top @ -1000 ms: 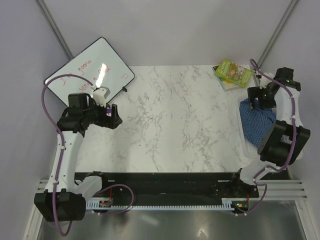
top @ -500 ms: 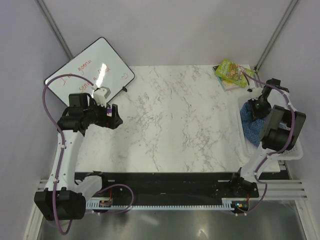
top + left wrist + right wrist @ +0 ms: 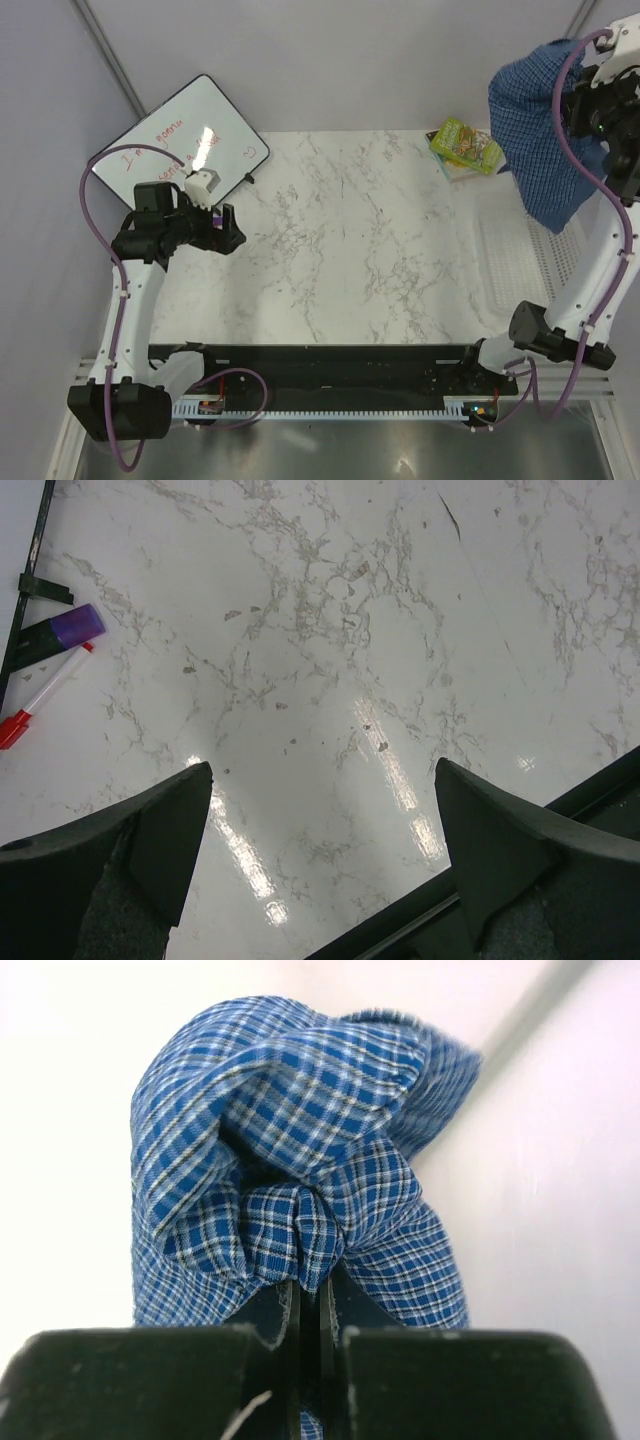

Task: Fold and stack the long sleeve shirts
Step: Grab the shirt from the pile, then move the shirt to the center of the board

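Blue checked shirt (image 3: 540, 140) bunched, hanging from right tool (image 3: 310, 1305).

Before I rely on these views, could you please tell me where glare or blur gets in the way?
Top external: a glare patch whitens some writing on the whiteboard. Left wrist: sharp, with bright reflected streaks on the marble table. Right wrist: the shirt is crisp, the background pale and blurred.
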